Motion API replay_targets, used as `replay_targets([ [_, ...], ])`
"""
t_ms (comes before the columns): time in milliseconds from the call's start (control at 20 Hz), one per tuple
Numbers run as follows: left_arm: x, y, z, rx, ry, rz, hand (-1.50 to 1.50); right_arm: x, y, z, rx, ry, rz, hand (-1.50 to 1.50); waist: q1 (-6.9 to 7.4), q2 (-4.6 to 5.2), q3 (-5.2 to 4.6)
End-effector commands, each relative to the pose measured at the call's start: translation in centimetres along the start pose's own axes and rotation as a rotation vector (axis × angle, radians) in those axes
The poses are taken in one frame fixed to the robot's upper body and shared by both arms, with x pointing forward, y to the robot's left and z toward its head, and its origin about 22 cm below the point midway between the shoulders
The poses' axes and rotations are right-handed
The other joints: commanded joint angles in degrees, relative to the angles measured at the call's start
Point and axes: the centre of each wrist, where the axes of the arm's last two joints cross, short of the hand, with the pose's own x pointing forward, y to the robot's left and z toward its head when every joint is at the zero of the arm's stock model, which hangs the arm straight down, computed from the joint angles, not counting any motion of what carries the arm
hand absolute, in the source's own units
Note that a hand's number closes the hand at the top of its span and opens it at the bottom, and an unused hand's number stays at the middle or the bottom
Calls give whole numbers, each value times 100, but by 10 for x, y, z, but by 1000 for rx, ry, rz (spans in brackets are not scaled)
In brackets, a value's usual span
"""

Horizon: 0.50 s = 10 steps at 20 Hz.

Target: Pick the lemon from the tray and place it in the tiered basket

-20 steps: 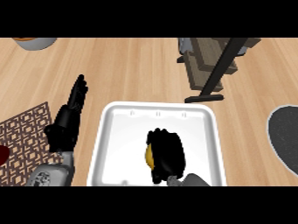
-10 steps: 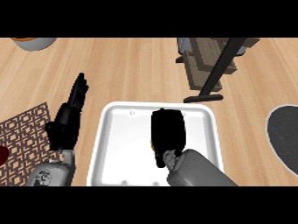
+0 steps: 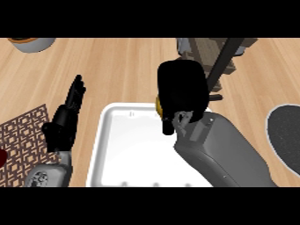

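Above tray (image 3: 99,149), right hand (image 3: 181,85) clasps lemon (image 3: 159,105) (mostly hidden); left hand (image 3: 64,123) straight-fingered.

The right hand (image 3: 181,85) is hiding nearly all of the lemon (image 3: 158,105), leaving only a yellow sliver showing; the tiered basket (image 3: 201,49) is running off the top edge, the tray (image 3: 105,145) off the bottom

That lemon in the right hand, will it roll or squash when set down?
Likely to roll: the lemon shows a rounded yellow edge beside the right hand. Probably light, since one hand alone holds it off the tray. Most of it is hidden, so squashing is unclear.
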Motion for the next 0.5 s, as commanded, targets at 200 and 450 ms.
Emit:
replay_targets([
  [200, -2, -3, 2, -9, 7, 6, 0, -10, -120, 28, -172, 181, 9, 150, -9, -30, -5],
  [450, 1, 8, 1, 5, 5, -14, 0, -25, -168, 38, -212, 204, -41, 150, -14, -34, 0],
])
